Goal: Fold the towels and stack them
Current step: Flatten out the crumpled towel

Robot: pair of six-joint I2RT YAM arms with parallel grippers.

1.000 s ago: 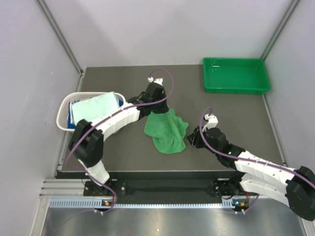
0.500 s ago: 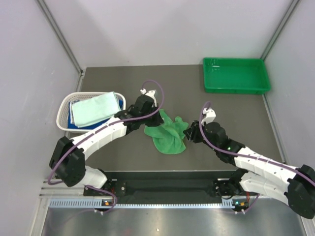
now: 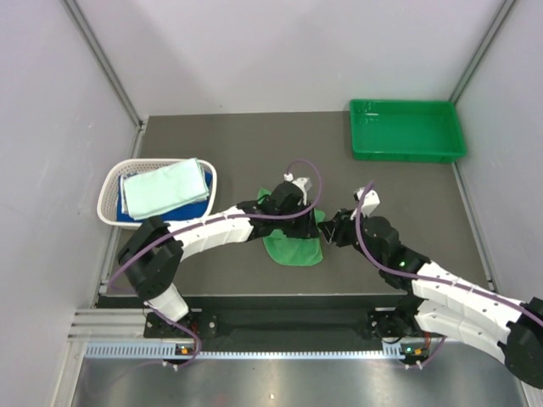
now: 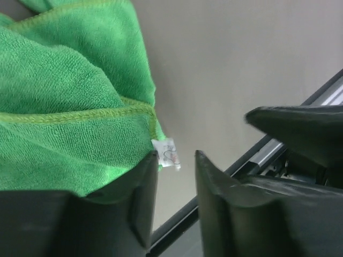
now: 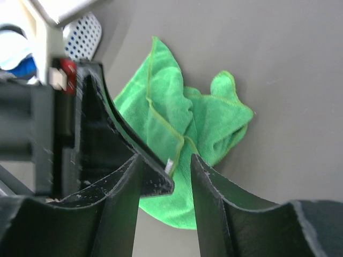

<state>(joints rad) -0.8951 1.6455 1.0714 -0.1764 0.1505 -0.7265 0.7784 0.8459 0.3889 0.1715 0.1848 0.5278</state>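
The bright green towel (image 3: 293,246), a nubby terry cloth with a stitched hem and a small white label (image 4: 166,153), lay rumpled in soft folds at the middle of the dark matte surface (image 3: 212,153). The left gripper (image 4: 174,158) hung just over its right edge and the right gripper (image 5: 166,163) sat just beside it, each with its black jaws spread and nothing between them. Well apart, a pale mint towel (image 3: 165,186) lay flat in the white lattice basket (image 3: 109,191) at the left, and a rigid green plastic tray (image 3: 407,157) stood at the far right corner
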